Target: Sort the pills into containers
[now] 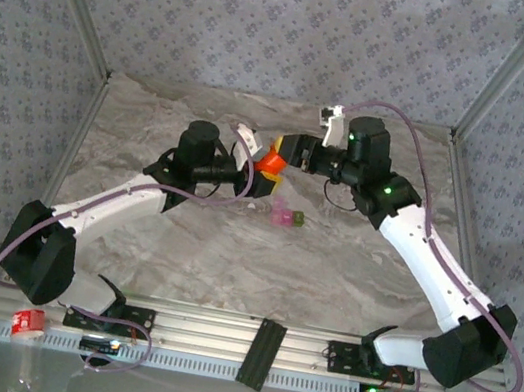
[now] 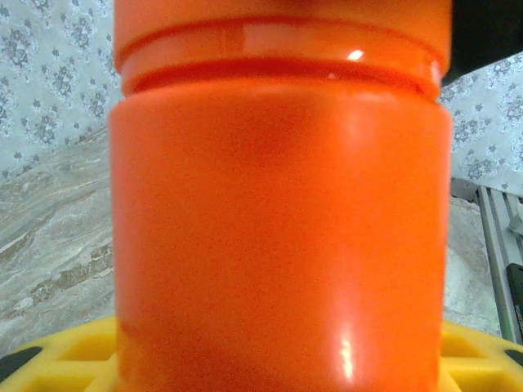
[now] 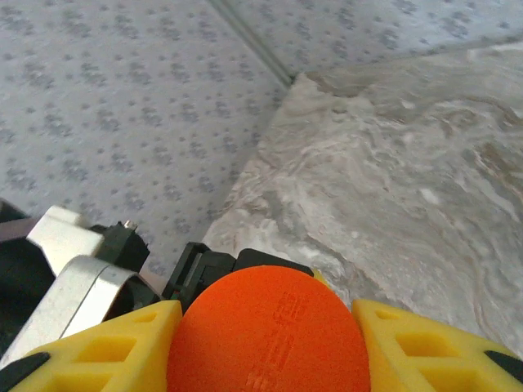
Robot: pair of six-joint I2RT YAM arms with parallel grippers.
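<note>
Top camera looks down; both wrist cameras hug orange bottle [image 2: 278, 229].

Joined pink-green containers [image 1: 287, 218], lying free

orange cap [image 3: 265, 331] between claw fingers [image 3: 106, 347], marble table [image 3: 392, 188]
</note>
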